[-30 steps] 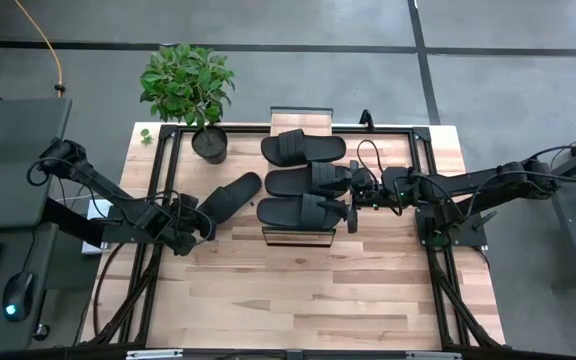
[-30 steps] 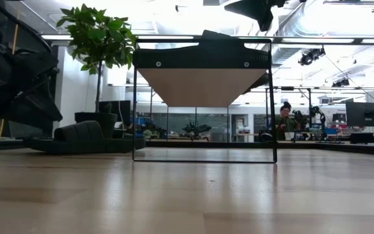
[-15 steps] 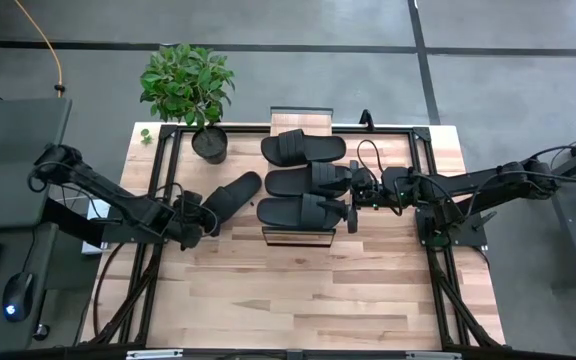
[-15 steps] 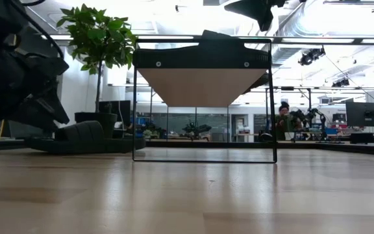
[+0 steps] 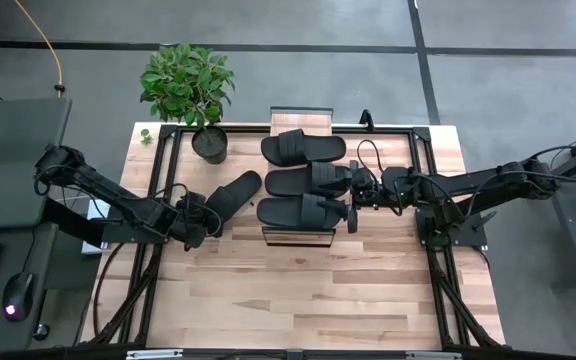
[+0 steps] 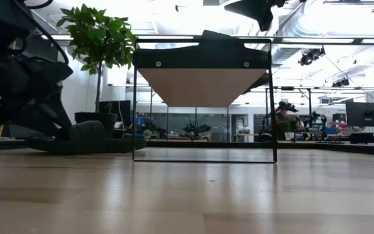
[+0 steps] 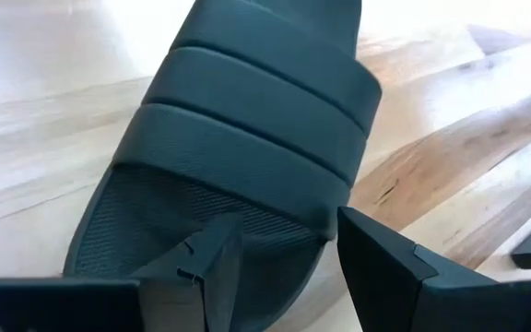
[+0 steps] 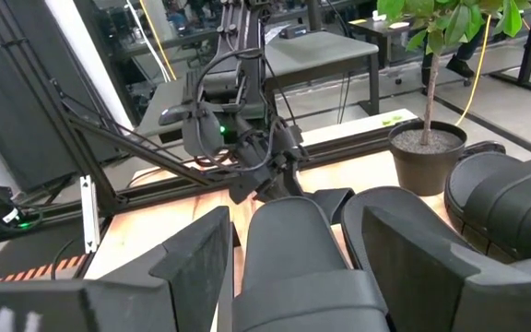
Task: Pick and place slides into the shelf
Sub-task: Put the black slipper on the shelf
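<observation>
Change: left gripper (image 5: 204, 215) has advanced to the loose slide's (image 5: 230, 195) toe end.
High view: three slides (image 5: 303, 180) rest on the shelf (image 5: 295, 238); right gripper (image 5: 352, 187) waits open beside them.
Left wrist: fingers (image 7: 376, 254) parted astride the toe end, gripping nothing.
Risk: shallow toe pinch may slip.

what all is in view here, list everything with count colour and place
slides on the shelf: three, black, side by side along the rack's top
fourth slide: one, black, on the table left of the shelf, lying at an angle
shelf: one, light wood with dark frame, table centre
potted plant: one, green leaves in a dark pot, far left corner of the table
table: one, light wood
person: one, far back in the room
left gripper: open, at the toe end of the fourth slide
right gripper: open, at the shelf's right side
</observation>
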Tool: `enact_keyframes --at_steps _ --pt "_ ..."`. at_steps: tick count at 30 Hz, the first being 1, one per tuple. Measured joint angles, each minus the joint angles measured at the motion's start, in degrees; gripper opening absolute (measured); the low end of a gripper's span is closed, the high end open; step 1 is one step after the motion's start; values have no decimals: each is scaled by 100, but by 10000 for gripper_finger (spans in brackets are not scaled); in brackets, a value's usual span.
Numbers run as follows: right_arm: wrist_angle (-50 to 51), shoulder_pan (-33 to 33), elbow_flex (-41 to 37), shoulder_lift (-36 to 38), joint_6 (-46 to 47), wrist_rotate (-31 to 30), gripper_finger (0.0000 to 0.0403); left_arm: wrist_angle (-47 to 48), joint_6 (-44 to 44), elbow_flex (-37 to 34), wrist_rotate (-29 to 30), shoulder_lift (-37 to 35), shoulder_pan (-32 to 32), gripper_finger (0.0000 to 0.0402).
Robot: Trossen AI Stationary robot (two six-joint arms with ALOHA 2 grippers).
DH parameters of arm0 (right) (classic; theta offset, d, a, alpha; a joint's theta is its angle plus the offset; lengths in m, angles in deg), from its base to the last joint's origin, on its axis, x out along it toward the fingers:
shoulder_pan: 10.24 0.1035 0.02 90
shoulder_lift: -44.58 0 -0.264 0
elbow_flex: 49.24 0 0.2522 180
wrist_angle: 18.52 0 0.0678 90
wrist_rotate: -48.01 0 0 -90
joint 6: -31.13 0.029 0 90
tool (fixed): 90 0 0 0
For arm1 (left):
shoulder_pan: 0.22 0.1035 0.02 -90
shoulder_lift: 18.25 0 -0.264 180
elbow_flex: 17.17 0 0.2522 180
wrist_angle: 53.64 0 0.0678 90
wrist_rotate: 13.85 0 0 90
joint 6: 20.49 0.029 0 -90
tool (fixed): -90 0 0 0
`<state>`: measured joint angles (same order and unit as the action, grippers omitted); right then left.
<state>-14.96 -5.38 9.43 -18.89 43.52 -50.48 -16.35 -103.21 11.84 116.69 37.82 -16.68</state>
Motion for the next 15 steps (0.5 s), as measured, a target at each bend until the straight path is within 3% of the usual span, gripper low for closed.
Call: enact_keyframes --at_steps 15 --pt "-4 0 0 0 -2 -2 238 -81 -5 0 246 49 2 161"
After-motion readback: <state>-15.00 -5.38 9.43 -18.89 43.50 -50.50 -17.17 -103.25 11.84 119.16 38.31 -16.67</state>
